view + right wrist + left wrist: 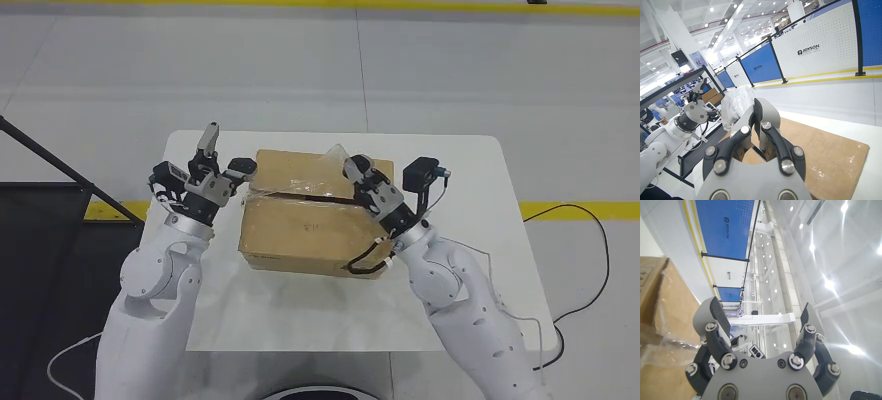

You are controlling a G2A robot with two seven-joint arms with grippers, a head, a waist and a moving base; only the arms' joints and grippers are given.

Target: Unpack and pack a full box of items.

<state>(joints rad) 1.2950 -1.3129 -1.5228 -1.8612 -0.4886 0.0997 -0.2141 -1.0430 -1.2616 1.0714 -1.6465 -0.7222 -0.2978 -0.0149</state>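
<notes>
A brown cardboard box with clear tape along its seam sits in the middle of the white table. My right gripper hovers over the box's far right part, shut on a crumpled strip of clear tape that rises off the box top. My left gripper is beside the box's far left corner, pointing upward, open with nothing between its fingers. The taped box side lies close to that gripper.
Bare table surface stretches right of the box and in front of it. A black floor mat and a slanted black pole lie off the table's left side. Blue and white fence panels stand in the room behind.
</notes>
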